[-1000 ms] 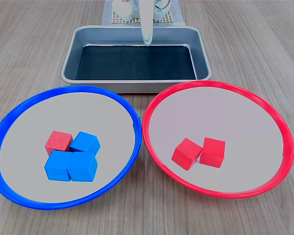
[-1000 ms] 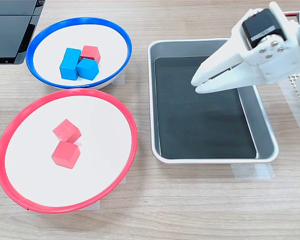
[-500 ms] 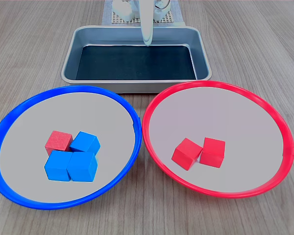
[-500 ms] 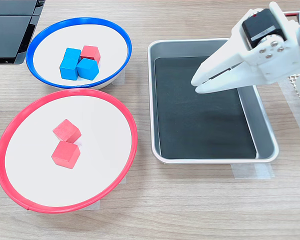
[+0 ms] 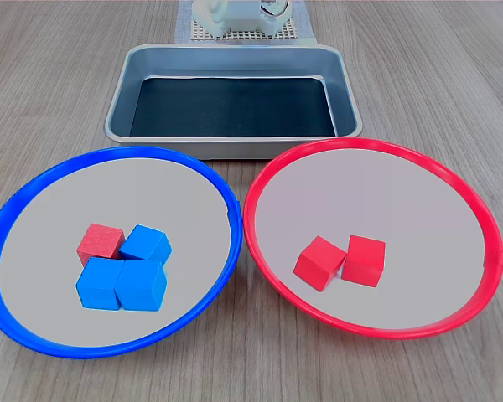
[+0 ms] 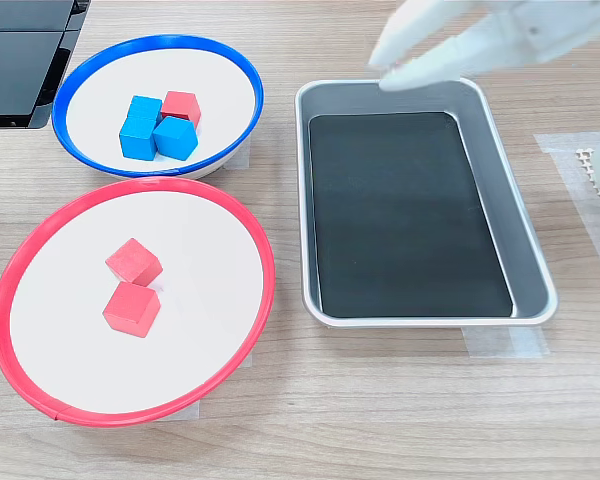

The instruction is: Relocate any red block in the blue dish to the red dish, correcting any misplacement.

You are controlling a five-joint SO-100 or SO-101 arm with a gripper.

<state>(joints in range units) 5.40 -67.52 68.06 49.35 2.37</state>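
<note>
Red block (image 5: 100, 243) touches blue cubes (image 5: 121, 283), far side open.

Table (image 5: 453, 67): pale wood-grain finish, matt, fine streaks. Steel tray (image 5: 117, 100): brushed metal, soft sheen; floor lined with matt black sheet. Blue dish (image 5: 222, 197) and red dish (image 5: 478, 218): glossy plastic rims, matt pale grey insides. Red block (image 5: 100, 243), blue cubes (image 5: 121, 283): matt, smooth. Gripper (image 6: 405, 62): smooth white plastic.

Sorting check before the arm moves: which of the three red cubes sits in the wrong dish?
The red block in the blue dish, touching the blue cubes. The other two red cubes lie in the red dish.
</note>
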